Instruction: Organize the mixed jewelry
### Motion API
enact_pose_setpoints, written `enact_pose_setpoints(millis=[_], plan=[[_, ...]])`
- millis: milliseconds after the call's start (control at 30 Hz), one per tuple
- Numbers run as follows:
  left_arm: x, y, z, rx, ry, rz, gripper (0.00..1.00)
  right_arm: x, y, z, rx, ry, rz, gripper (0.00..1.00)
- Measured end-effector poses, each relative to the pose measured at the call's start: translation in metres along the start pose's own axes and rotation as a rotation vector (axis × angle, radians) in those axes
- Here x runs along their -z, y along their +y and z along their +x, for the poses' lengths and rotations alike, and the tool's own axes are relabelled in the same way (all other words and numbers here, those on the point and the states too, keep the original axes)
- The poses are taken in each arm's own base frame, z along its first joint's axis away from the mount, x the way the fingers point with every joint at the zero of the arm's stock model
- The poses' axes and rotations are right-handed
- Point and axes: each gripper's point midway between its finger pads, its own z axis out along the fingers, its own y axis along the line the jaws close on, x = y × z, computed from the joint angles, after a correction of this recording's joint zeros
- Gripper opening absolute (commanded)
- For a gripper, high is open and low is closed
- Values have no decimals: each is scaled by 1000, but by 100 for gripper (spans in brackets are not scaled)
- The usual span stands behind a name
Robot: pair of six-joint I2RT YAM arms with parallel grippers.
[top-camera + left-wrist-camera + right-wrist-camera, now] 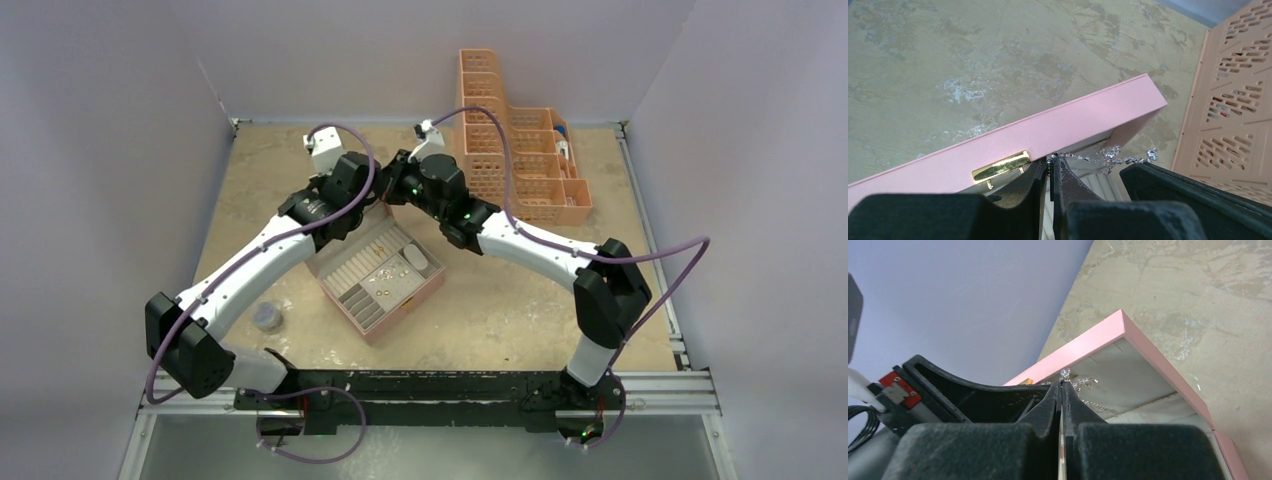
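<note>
The pink box (412,303) stands open mid-table. Tiny gold and silver jewelry pieces (384,273) lie in its tray. Both grippers meet over its raised lid (1073,125) at the back. My left gripper (1050,164) is shut on one end of a sparkly silver chain (1109,155), just right of the lid's gold clasp (1000,166). My right gripper (1062,385) is shut on the same chain (1083,383) in front of the lid's pale inner face (1128,375). The chain hangs between them. In the top view the left gripper (374,203) and right gripper (396,190) almost touch.
An orange perforated organizer basket (520,160) stands at the back right, close to the lid in the left wrist view (1238,100). A grey round disc (267,316) lies at the front left. A white oval piece (415,259) sits in the box's right compartment.
</note>
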Motion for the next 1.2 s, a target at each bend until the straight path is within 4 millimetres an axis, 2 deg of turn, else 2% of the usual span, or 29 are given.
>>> enact_pose_setpoints(millis=[133,333,600,833,1000,1200], plan=[[-5,3,-1,8,-20,-35,9,-5,4,-3,8,-15,-21,0],[-7,8,-3,11,-40,-67,11,-12,0,3,10,-14,-28,0],[-7,13,-5,5,-55,-91,12,-13,6,2,14,-21,-66,0],[-5,8,-1,10,-33,-48,18,-12,8,5,38,-6,-83,0],[11,4,9,18,5,81,21,-11,9,9,72,14,-99,0],[46,3,-5,70,-6,241,37,-8,10,12,107,36,-109,0]])
